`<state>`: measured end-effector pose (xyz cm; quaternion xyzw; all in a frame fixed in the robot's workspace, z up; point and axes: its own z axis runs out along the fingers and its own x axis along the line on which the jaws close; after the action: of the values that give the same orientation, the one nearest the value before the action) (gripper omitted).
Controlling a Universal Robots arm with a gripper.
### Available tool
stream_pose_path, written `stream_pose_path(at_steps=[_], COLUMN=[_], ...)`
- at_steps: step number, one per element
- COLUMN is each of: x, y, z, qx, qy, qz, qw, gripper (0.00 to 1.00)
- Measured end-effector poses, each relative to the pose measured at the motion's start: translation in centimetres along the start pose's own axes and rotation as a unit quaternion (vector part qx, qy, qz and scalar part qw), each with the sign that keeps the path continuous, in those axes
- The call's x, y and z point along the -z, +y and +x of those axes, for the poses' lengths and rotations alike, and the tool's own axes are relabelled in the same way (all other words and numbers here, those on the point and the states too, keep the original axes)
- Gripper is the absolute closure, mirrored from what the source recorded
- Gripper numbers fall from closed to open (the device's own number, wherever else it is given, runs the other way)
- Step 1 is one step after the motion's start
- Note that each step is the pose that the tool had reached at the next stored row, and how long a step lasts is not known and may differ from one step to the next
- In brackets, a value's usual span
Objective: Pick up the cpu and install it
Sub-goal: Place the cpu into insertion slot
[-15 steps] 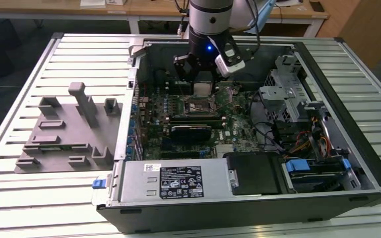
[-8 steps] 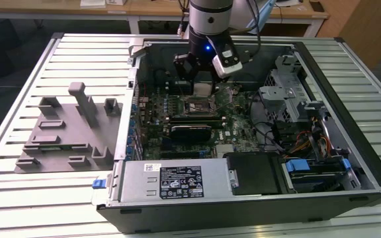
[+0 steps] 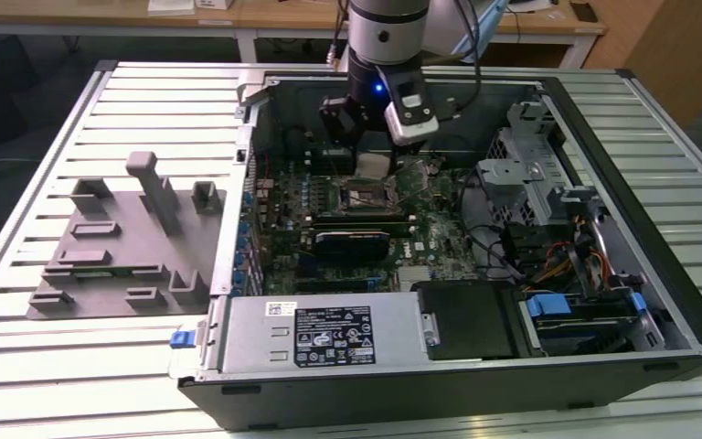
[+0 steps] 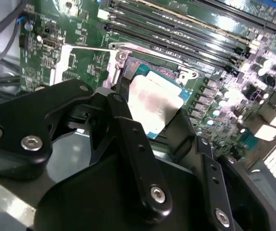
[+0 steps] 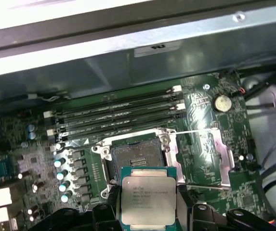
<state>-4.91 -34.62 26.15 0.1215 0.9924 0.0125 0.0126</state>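
Note:
The cpu [image 5: 148, 198], a flat square chip with a shiny silver top and green edge, is gripped between my gripper's [image 5: 149, 208] black fingers [image 5: 103, 207]. It hangs just above and beside the open motherboard socket [image 5: 134, 158], whose metal load plate [image 5: 214, 153] is flipped open. In the second wrist view the cpu [image 4: 154, 103] sits between the fingers [image 4: 128, 130] over the socket area. In the exterior view the gripper [image 3: 373, 165] is lowered inside the computer case, right above the socket [image 3: 367, 192].
Memory slots [image 5: 118, 115] run beside the socket, with capacitors [image 5: 63, 171] on its other side. The open computer case [image 3: 473, 274] holds a power supply [image 3: 326, 334], drive cage and cables [image 3: 558, 256]. A grey fixture block [image 3: 125, 242] lies on the slatted table at the exterior view's left.

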Motion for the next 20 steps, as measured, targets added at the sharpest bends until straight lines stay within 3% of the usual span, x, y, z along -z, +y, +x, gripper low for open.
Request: stream_pose_path(at_steps=[5, 10, 15, 20], x=[0.00, 0.00, 0.00, 0.00], y=[0.00, 0.00, 0.00, 0.00], z=[0.00, 0.00, 0.00, 0.00], qx=[-0.035, -0.066, -0.099, -0.131], qy=[-0.0012, -0.0023, -0.0034, -0.0042], qz=[0.0016, 0.0033, 0.0045, 0.0053], qw=[0.9994, 0.9978, 0.9950, 0.9914], gripper=[0.45, 0.45, 0.45, 0.45])
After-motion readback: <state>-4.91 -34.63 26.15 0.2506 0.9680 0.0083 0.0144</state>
